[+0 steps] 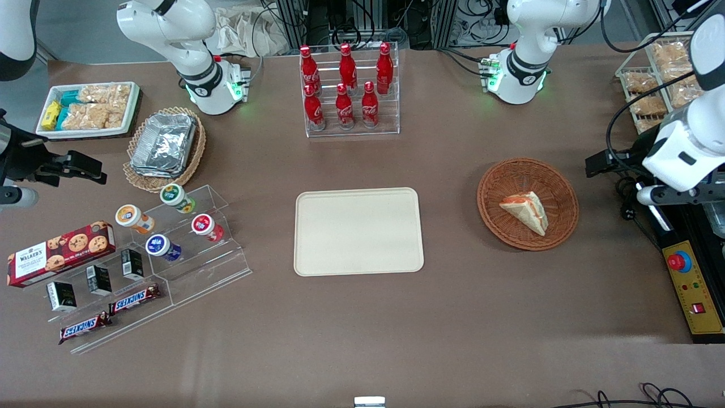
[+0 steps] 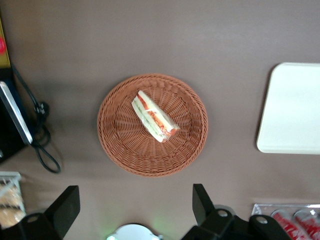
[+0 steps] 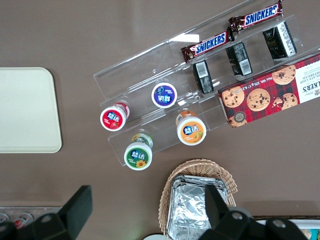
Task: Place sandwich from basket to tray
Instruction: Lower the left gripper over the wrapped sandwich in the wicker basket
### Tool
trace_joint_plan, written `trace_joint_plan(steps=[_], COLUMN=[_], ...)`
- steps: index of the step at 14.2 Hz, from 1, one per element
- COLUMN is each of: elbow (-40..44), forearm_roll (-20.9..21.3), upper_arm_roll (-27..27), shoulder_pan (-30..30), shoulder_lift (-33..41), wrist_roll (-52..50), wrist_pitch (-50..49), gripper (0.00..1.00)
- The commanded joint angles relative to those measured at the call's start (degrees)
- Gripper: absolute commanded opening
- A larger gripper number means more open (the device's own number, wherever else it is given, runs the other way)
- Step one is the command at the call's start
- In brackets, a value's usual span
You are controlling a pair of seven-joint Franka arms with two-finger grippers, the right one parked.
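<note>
The sandwich (image 1: 527, 211) is seen lying on its side in the round reddish-brown basket (image 1: 495, 178), toward the working arm's end of the table; its red-orange and green filling layers are shown edge-on in the left wrist view (image 2: 154, 116).

Taken across the front view in order, a white tray of snack packs (image 1: 89, 109) is found at the parked arm's end. Just beside it a tan oval wicker basket (image 1: 192, 161) is set, and a stack of foil trays (image 1: 164, 144) is held in it. Nearer the front camera, a clear tiered stand (image 1: 218, 266) carries four small lidded cups (image 1: 165, 247), a red cookie box and three small dark cartons on its upper steps, with two Snickers bars (image 1: 134, 299) lower down.

At mid-table a clear rack (image 1: 391, 127) holds six red cola bottles (image 1: 344, 106) in two rows. Nearer the camera than the rack, the cream-beige tray (image 1: 358, 231) lies flat, with nothing resting on it. The basket is set well apart from the tray. At the working arm's end, wire containers (image 1: 623, 73) of what appear to be more clear-wrapped snacks are only partly seen.

The gripper (image 2: 136, 207) is held high above the table, over the spot just beside the basket's rim. Its two fingers (image 2: 200, 200) are spread wide and nothing is gripped between them.
</note>
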State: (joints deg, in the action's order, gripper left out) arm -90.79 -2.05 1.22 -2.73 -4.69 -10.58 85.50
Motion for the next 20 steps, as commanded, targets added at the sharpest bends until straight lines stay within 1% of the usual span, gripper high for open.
trace_joint_plan(steps=[1,3,5,6,7,8,10,12,15,20], elbow=[-9.5,-19.0,-26.2,-28.8,-31.5,-33.9,-36.4,-37.4,-40.5,-45.3], forearm_roll=[-0.9,-0.8,-0.9,-0.5,0.3,0.8,0.9,0.9,1.0,1.7], upper_arm_roll=[0.2,0.4,0.4,0.8,2.7,3.5,3.6,3.6,4.0,4.6], shoulder_pan=[0.4,0.4,0.4,0.4,0.4,0.4,0.4,0.4,0.2,0.1], shoulder_lift=[4.2,8.1,10.0,10.2,10.2,10.0,8.2,5.8,2.7,-0.4], wrist_roll=[-10.3,-16.6,-27.6,-31.6,-35.9,-41.4,-48.5,-50.8,-55.3,-55.5], wrist_pitch=[4.7,13.4,20.6,24.1,27.7,31.7,37.5,40.6,48.1,57.0], gripper=[1.0,1.0,1.0,1.0,1.0,1.0,1.0,1.0,1.0,1.0])
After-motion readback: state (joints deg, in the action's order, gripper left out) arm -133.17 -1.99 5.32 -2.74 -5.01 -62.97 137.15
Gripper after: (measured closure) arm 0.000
